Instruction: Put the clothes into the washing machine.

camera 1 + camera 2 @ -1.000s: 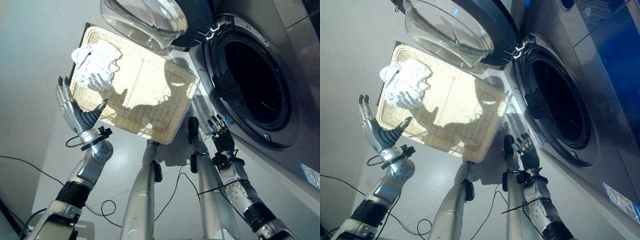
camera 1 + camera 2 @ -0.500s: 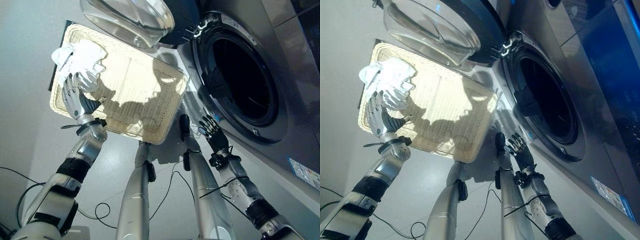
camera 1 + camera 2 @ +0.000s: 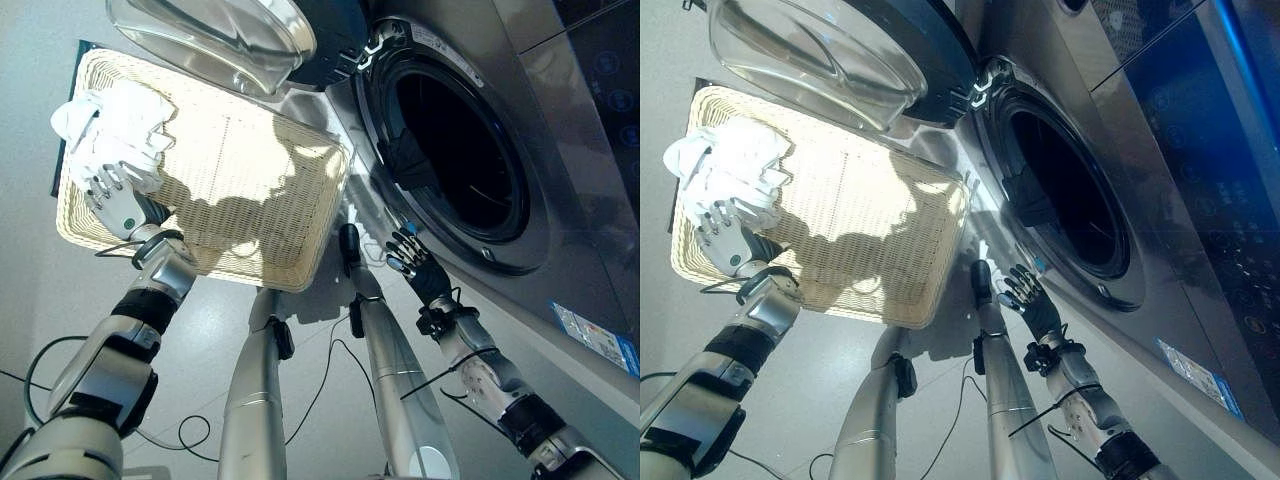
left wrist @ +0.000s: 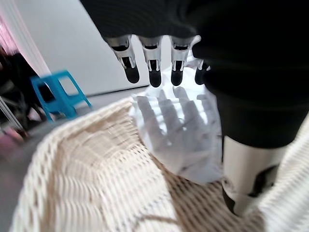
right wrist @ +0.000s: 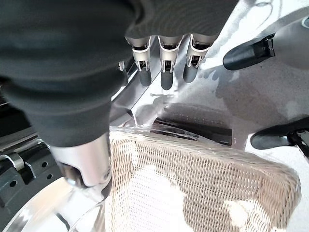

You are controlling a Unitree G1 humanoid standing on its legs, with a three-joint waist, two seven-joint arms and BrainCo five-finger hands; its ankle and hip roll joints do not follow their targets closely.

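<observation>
A: Since a second ago, the left hand [image 3: 118, 200] has been lowered over the wicker basket [image 3: 250, 180] to just short of the white clothes [image 3: 110, 130] bunched in its far left corner; the head camera has been swung as well.

B: And in the right eye view?

A: The right hand [image 3: 1028, 305] is seen low beside the washing machine [image 3: 1060, 190], fingers loosely spread, nothing held. The door [image 3: 830, 55] is swung open above the basket.

B: The left wrist view?

A: Straight, relaxed fingers [image 4: 154, 65] are poised over the cloth, nothing grasped yet. A good grasp would likely be made by sinking them into the bundle before curling.

B: The right wrist view?

A: Unclenched fingers [image 5: 166, 67] are shown above the basket's near rim.
</observation>
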